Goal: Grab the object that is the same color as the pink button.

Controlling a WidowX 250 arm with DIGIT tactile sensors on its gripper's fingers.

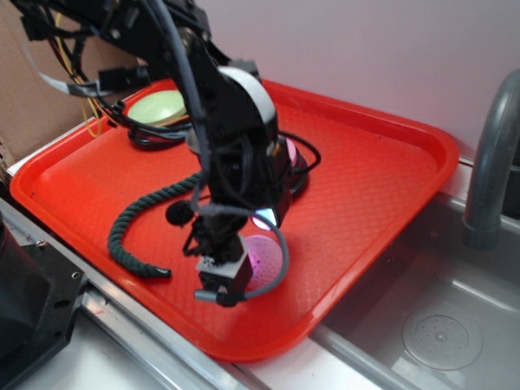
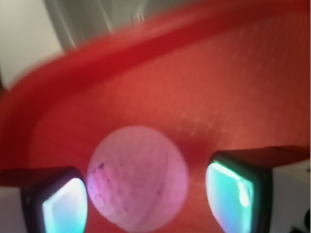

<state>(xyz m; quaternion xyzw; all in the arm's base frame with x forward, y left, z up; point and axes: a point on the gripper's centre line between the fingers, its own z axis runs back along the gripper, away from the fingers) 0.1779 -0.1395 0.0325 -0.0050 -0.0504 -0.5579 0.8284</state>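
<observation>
1. Far left of the exterior view there's a bit of brown cardboard (image 1: 28, 89) behind the setup, plus a black block (image 1: 24, 301) at the bottom left corner. Everything that matters sits on a red tray (image 1: 382, 179) with a textured floor.
2. Near the tray's back-left corner is a round button with a pale green top (image 1: 156, 106), partly hidden behind the arm's cables.
3. A dark twisted rope (image 1: 134, 219) curls across the left half of the tray, one end lying toward the front edge and the other running up under the arm.
4. Middle of the tray: the pink button (image 1: 294, 158). Only a sliver of its pink dome and black base shows, since the black robot arm (image 1: 227, 106) covers most of it.
5. Just in front of that, close to the tray's front edge, is the pink golf ball (image 1: 266, 256). The end effector (image 1: 223, 284) is down right at it, on its left side in the exterior view.
6. The wrist view is blurry but pretty clear on this: the pink golf ball (image 2: 137, 178) sits between the two fingers (image 2: 238, 194), with the left one about touching it and a small gap of red tray showing on the right. So the jaws are spread apart around the ball, not clamped on it.
7. Right of the tray there's a metal sink (image 1: 439, 325) with a drain, and a grey faucet (image 1: 491, 154) curving up at the right edge.
</observation>
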